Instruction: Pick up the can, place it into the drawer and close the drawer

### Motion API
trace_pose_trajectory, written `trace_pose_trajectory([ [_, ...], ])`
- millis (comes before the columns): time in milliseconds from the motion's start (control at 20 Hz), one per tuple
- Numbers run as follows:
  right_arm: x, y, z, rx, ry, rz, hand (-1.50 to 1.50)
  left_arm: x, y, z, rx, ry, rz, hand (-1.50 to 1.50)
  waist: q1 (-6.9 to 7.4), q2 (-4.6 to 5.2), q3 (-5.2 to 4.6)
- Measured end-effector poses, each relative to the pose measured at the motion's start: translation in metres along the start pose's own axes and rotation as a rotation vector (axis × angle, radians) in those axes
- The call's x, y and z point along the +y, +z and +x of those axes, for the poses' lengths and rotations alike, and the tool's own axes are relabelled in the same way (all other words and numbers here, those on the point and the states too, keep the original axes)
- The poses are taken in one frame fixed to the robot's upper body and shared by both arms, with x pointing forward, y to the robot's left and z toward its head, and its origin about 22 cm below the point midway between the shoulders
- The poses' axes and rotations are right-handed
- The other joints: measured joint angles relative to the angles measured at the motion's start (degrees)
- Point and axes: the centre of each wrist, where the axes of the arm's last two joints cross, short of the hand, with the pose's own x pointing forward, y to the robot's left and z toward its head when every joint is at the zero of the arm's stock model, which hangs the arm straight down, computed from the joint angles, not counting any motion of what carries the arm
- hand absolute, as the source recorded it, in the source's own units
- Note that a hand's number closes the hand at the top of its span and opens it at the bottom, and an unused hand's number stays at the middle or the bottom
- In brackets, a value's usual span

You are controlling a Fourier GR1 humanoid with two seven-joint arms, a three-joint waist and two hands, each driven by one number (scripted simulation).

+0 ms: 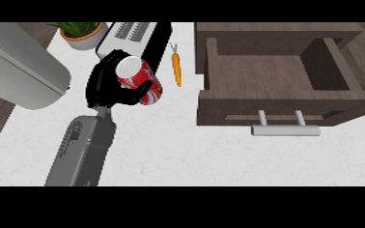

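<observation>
Transport is the step you are doing now: the can (140,80) is already off the counter (185,154), and the left hand (107,84) is holding it with the fingers and the thumb curling around its red body. The can is tilting, with its silver top pointing up and to the left in the head view. It is hanging to the left of the carrot (176,69) and well apart from the drawer (274,77), which is standing open at the right with its handle (285,129) towards you.

I judge that the next move is asking you to carry the can to the right, over the carrot and over the left side wall of the drawer, and only then to lower it inside. You should be keeping it high enough to pass this wall.

The grey forearm is coming in from the lower left and is reaching up and slightly right. The right hand is not showing anywhere
</observation>
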Motion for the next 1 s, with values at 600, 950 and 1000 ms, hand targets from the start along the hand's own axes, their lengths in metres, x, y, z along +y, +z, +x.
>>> trace_pose_trajectory([
  [600,0.002,-0.002,-0.008,-0.011,-0.010,0.002,-1.50,-0.077,-0.017,0.070,-0.045,-0.050,-0.020,1.50,-0.72,0.38,-0.04],
  [950,0.004,-0.007,-0.004,-0.006,-0.021,0.012,-1.50,-0.121,-0.036,0.094,-0.044,-0.066,-0.038,1.50,-0.99,0.47,-0.05],
  [1000,0.005,-0.007,-0.002,-0.009,-0.023,0.015,-1.50,-0.127,-0.042,0.098,-0.047,-0.068,-0.038,1.50,-1.10,0.51,-0.05],
])
